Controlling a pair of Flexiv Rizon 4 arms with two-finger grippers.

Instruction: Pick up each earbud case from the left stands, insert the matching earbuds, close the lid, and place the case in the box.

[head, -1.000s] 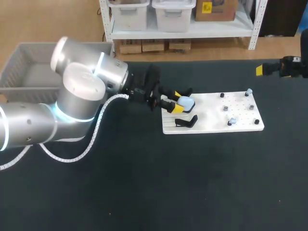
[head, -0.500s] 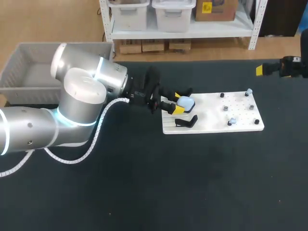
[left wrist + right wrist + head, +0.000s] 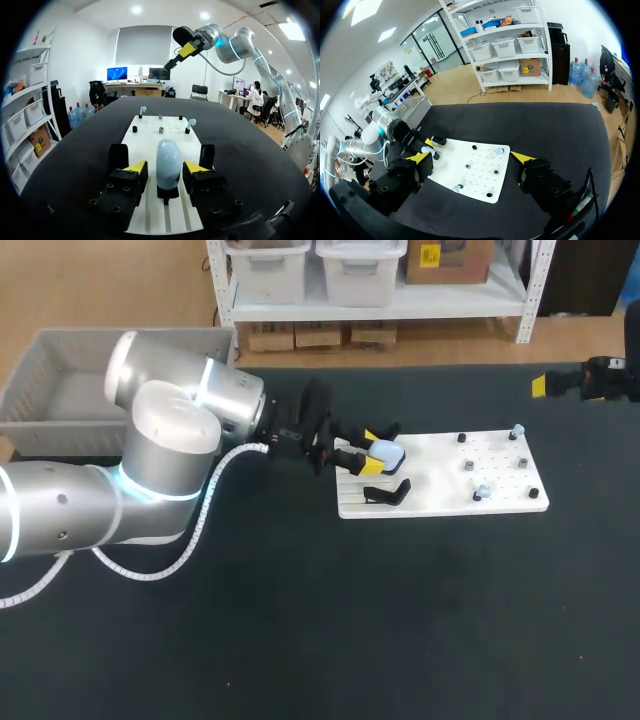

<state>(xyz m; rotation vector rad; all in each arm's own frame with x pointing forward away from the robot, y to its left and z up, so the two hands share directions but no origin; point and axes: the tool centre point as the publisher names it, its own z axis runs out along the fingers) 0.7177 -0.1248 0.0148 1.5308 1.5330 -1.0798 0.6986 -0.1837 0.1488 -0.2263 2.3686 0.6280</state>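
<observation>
A light blue earbud case [image 3: 389, 453] [image 3: 168, 160] stands upright on a black stand on the left part of the white board [image 3: 440, 502]. My left gripper [image 3: 372, 452] [image 3: 165, 169] is part open around the case, one yellow tip on each side. Two pale earbuds [image 3: 517, 430] [image 3: 482, 491] sit on pegs at the board's right end, ahead of the left gripper [image 3: 142, 108] [image 3: 190, 121]. My right gripper [image 3: 545, 385] [image 3: 470, 157] hangs open, high over the table's far right, with nothing between its fingers.
A second black stand [image 3: 386, 492] on the board, nearer the front, holds nothing. Several dark pegs [image 3: 468, 466] stud the board's right half. A grey basket [image 3: 40, 360] stands at the table's back left, behind my left arm.
My left arm's elbow has shifted slightly. Its gripper and the case stay at the same spot on the stand. The right arm has not moved.
</observation>
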